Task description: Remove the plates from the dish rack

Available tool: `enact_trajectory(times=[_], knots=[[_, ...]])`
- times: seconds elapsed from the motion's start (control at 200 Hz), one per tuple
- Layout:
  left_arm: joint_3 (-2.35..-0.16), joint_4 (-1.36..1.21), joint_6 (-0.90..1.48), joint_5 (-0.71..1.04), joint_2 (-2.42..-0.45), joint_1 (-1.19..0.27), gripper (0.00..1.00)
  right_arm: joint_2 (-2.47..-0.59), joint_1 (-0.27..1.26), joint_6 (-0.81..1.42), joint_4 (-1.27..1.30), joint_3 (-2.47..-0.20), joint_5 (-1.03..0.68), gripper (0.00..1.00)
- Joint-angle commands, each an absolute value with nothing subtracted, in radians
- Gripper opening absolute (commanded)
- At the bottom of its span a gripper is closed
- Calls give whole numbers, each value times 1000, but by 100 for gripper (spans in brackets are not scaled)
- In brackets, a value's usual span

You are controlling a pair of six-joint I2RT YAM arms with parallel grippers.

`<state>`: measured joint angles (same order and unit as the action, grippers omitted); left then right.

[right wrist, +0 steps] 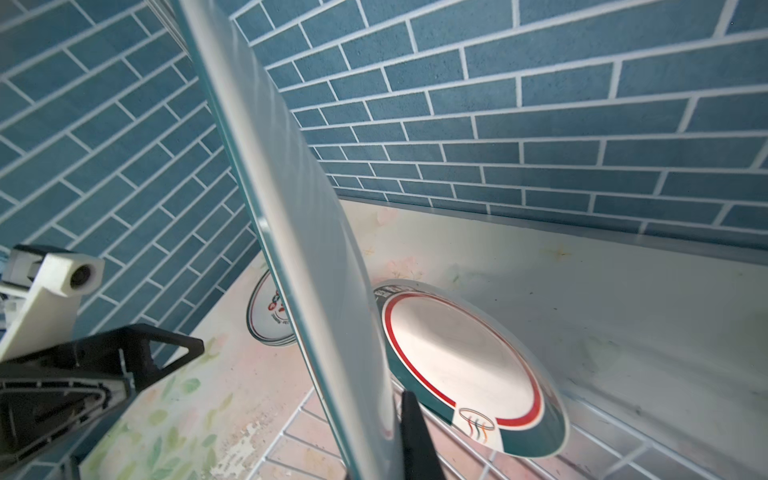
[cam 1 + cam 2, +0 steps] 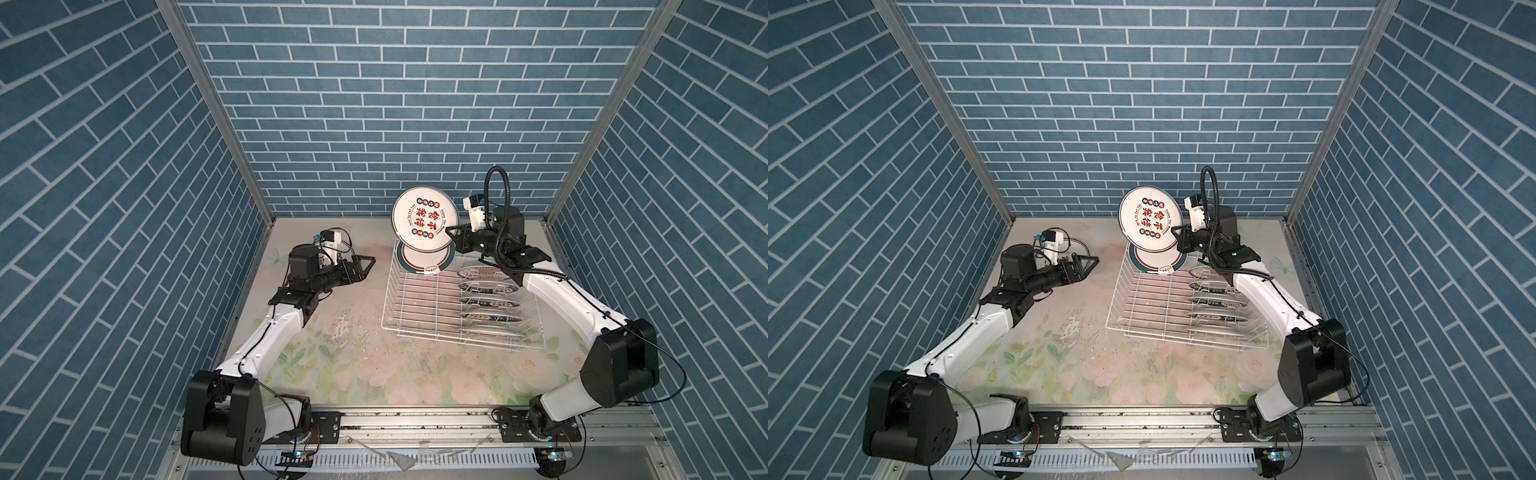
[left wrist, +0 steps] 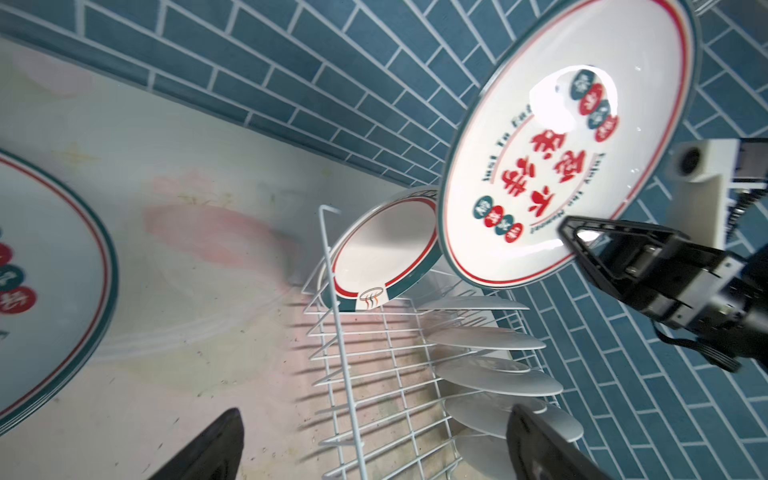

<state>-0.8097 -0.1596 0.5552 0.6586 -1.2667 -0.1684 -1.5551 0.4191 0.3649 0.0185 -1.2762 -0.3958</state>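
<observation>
Starting at the left: got the left gripper hanging wide open and empty over the floral table, close to a plate stack lying flat there. Moving right, looking at the red-character plate held up above the far end of the dish rack, tilted face-forward, pinched at its lower right rim by the clenched right gripper. Just under it, spotting a green-rimmed plate leaning in the rack's far slot, plus a row of smaller plates standing on edge in the right-hand tines. Handling-wise: glazed ceramic, so probably stiff, fairly heavy, slick and chip-prone. Best grabbed at the rim, thin edge between the pads, then lifted straight up out of the tines. Would watch for swinging from that one-point edge pinch.
</observation>
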Motion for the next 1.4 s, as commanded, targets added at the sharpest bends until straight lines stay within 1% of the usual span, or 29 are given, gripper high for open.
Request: enact_trajectory(times=[0.0, 0.08, 0.25, 0.39, 0.505, 0.61, 0.64, 0.7, 0.775, 0.825, 1.055, 1.21, 1.24, 1.305, 1.335, 1.395], knots=[[-831, -289, 581, 704, -1300, -184, 99, -1605, 427, 568, 166, -1320, -475, 0], [-830, -327, 586, 705, -1315, -186, 99, -1643, 434, 633, 177, -1340, -501, 0], [-865, -390, 603, 701, -1380, -187, 99, -1714, 442, 811, 331, -1321, -608, 0], [-906, -460, 645, 718, -1447, -187, 98, -1739, 473, 837, 358, -1319, -640, 0], [-939, -485, 661, 717, -1499, -187, 93, -1759, 493, 879, 395, -1319, -681, 0], [-963, -528, 691, 729, -1537, -187, 83, -1764, 508, 885, 407, -1307, -691, 0], [-968, -534, 698, 730, -1544, -187, 79, -1764, 507, 885, 406, -1306, -696, 0], [-971, -553, 710, 735, -1552, -187, 69, -1758, 509, 884, 414, -1294, -695, 0], [-968, -569, 721, 738, -1555, -187, 53, -1754, 509, 884, 413, -1289, -708, 0], [-967, -575, 726, 743, -1556, -187, 45, -1750, 510, 881, 414, -1287, -716, 0], [-964, -601, 759, 775, -1564, -186, 17, -1763, 515, 874, 423, -1285, -748, 0], [-963, -594, 768, 791, -1563, -182, 6, -1774, 517, 853, 426, -1304, -778, 0], [-964, -584, 768, 791, -1560, -176, 4, -1774, 516, 842, 419, -1310, -786, 5], [-961, -568, 774, 790, -1552, -153, 2, -1764, 517, 776, 344, -1335, -777, 21], [-957, -566, 780, 791, -1547, -138, 0, -1758, 517, 728, 288, -1354, -762, 25], [-948, -558, 791, 797, -1537, -99, 0, -1744, 516, 624, 140, -1398, -712, 32]])
